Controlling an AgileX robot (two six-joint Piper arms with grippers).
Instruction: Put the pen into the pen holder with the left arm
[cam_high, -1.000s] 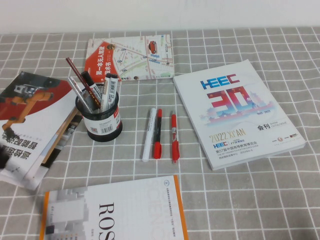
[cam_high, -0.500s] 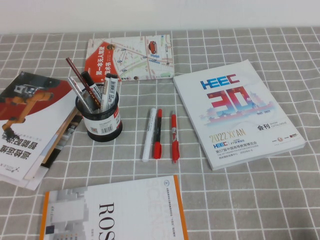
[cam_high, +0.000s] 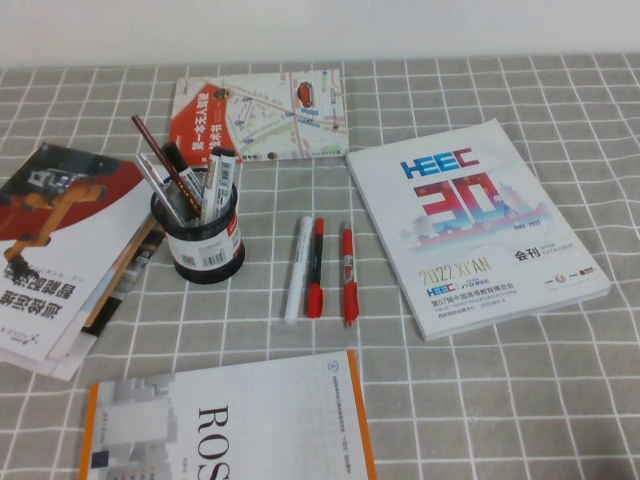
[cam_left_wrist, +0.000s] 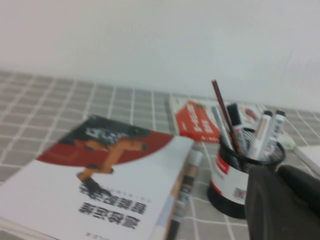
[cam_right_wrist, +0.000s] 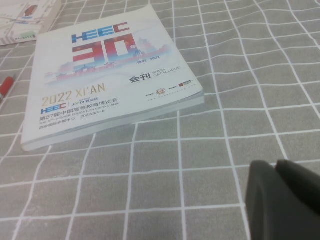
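The black mesh pen holder (cam_high: 205, 245) stands left of the table's middle, with a white barcode label. Several pens stand in it. One is the slim grey-silver pen (cam_high: 158, 185), leaning toward the left. In the left wrist view the holder (cam_left_wrist: 227, 175) and the grey pen (cam_left_wrist: 220, 120) are just beyond my left gripper (cam_left_wrist: 276, 172). Its black fingers are together and hold nothing. My right gripper (cam_right_wrist: 275, 165) is shut and empty over bare cloth near the HEEC book (cam_right_wrist: 105, 75). Only a dark bit of my right arm shows in the high view.
A white marker (cam_high: 298, 268), a red-and-black pen (cam_high: 315, 268) and a red pen (cam_high: 348, 275) lie right of the holder. The HEEC book (cam_high: 470, 225) lies at the right, a map booklet (cam_high: 260, 115) behind, magazines (cam_high: 60, 250) at the left, an orange-edged book (cam_high: 230, 420) in front.
A dark part of the left arm that showed at the left edge one second ago has left the high view. The pens and holder have not moved.
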